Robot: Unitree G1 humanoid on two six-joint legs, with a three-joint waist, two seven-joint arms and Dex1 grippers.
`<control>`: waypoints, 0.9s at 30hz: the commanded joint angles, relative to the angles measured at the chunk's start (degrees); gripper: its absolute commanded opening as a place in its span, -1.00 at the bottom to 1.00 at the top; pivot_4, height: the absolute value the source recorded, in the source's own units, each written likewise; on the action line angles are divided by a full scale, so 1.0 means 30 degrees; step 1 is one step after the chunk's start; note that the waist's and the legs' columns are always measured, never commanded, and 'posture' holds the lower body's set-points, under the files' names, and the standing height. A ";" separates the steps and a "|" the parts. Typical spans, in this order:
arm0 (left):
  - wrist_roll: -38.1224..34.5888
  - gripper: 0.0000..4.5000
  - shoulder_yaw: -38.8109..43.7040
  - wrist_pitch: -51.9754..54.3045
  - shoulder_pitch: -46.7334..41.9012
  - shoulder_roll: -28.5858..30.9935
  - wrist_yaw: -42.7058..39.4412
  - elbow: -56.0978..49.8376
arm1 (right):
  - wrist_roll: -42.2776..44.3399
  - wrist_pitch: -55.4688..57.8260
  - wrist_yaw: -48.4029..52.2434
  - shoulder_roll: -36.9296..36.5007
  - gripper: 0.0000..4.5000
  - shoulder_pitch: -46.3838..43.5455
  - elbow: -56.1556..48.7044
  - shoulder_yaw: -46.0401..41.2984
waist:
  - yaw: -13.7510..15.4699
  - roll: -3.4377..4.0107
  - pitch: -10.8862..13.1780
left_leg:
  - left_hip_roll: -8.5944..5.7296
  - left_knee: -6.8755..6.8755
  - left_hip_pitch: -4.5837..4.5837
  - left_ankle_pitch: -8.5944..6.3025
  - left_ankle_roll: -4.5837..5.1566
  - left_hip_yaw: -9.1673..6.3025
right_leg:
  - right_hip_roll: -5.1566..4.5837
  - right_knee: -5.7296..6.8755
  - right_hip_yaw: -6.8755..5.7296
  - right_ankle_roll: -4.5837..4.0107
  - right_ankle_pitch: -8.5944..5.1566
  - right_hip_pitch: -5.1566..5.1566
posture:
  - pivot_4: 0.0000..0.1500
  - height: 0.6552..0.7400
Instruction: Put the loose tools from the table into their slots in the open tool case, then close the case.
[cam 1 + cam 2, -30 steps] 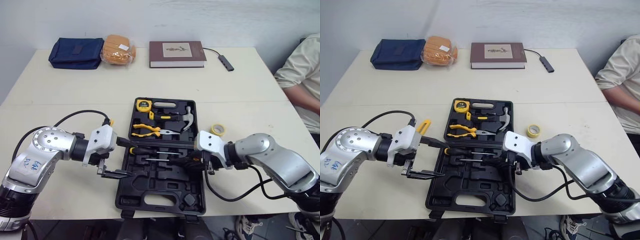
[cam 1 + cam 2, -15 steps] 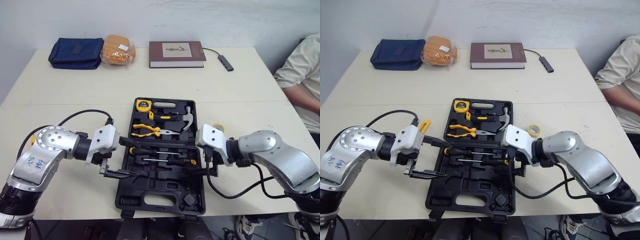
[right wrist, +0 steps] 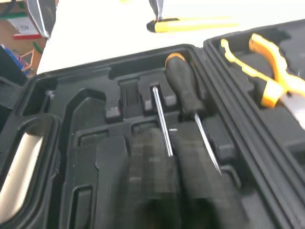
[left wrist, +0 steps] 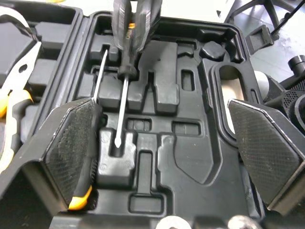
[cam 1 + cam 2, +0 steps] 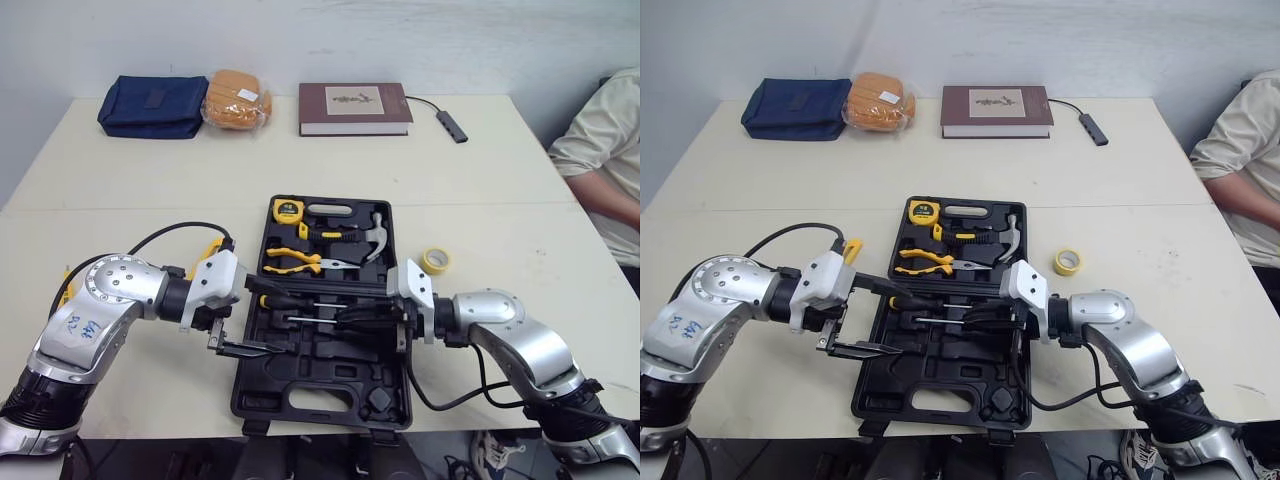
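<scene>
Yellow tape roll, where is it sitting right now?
In the head views the yellow tape roll lies flat on the table on the robot's right, just outside the right edge of the open tool case, nearest the hammer inside it.

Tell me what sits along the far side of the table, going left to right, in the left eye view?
blue bag → orange bread packet → brown book → small dark adapter on its cable → a person's sleeve at the edge.

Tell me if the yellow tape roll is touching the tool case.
Apart. The right eye view shows a strip of bare table between the tape roll and the tool case, off its right edge.
</scene>
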 commanded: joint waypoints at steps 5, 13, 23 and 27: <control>-0.0050 1.00 -0.0035 0.0109 -0.0448 -0.0169 0.0221 -0.0263 | -0.1038 -0.0026 0.0066 0.0170 -0.99 -0.0357 0.0923 0.0733 | 0.0005 -0.0001 0.0000 | 0.0000 0.0005 0.0000 0.0000 0.0000 -0.0001 | 0.0000 0.0002 0.0001 0.0000 0.0000 0.0000 | 1.00 1.00; 0.0065 1.00 -0.0139 0.0089 -0.0777 -0.0281 0.0188 0.0024 | -0.2888 0.1900 -0.0229 -0.0969 -0.99 -0.0711 0.1290 0.2267 | 0.0011 -0.0002 -0.0004 | 0.0000 0.0013 0.0023 0.0001 -0.0004 -0.0001 | 0.0000 0.0006 0.0005 0.0000 0.0000 0.0018 | 1.00 1.00; 0.0633 1.00 -0.0230 -0.1032 -0.0326 -0.0538 -0.0012 0.1156 | -0.4296 0.2696 -0.1108 -0.1869 -0.99 -0.0410 0.0622 0.3429 | 0.0028 -0.0027 -0.0084 | 0.0002 0.0002 0.0195 -0.0028 -0.0022 -0.0070 | -0.0010 -0.0113 -0.0025 -0.0004 -0.0002 0.0223 | 1.00 1.00; 0.0816 1.00 -0.0025 -0.1443 0.0132 -0.0681 0.0262 0.1644 | -0.2522 0.2933 -0.1539 -0.1216 -0.99 -0.0344 -0.0779 0.1475 | 0.0069 -0.0024 -0.0095 | 0.0002 -0.0004 0.0189 -0.0033 -0.0023 -0.0104 | -0.0013 -0.0139 -0.0046 -0.0007 -0.0003 0.0236 | 1.00 1.00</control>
